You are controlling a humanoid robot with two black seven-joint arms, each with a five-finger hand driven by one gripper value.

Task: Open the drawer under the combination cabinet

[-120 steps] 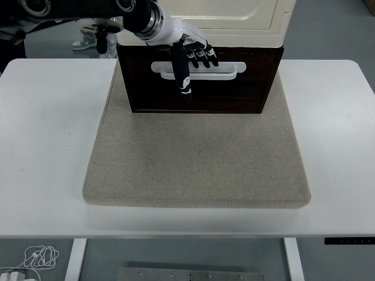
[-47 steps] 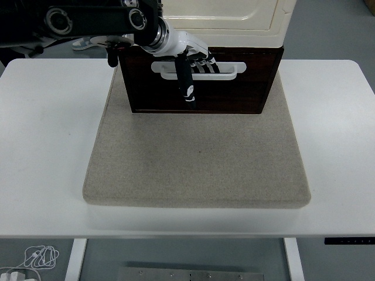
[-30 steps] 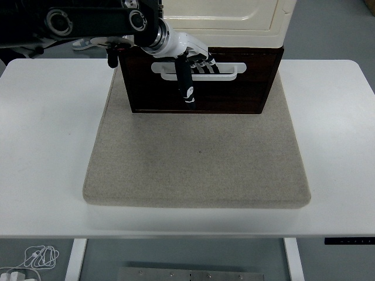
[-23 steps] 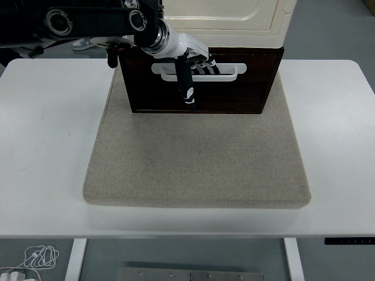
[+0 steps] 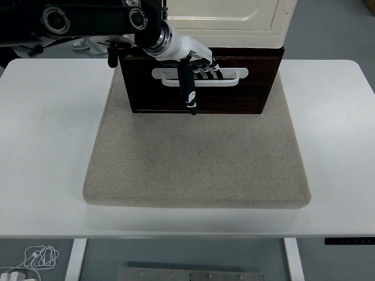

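A dark brown drawer (image 5: 249,96) sits under the cream cabinet (image 5: 234,23) at the back of the grey mat (image 5: 196,167). Across its front runs a white handle (image 5: 231,77). My left hand (image 5: 198,65) reaches in from the upper left. Its fingers are curled into the handle's slot from above, and the thumb (image 5: 188,91) points down over the drawer front. The drawer front stands slightly forward of the cabinet above it. The fingertips are hidden behind the handle. My right arm is out of sight.
The mat lies in the middle of the white table (image 5: 47,129), with bare table on both sides and along the near edge. My black left forearm (image 5: 88,20) crosses the upper left corner. Cables (image 5: 38,256) lie on the floor at the lower left.
My left hand went from resting on the handle to hooking into it. In the last half second the handle and hand shifted a little toward me, and the drawer came slightly out.
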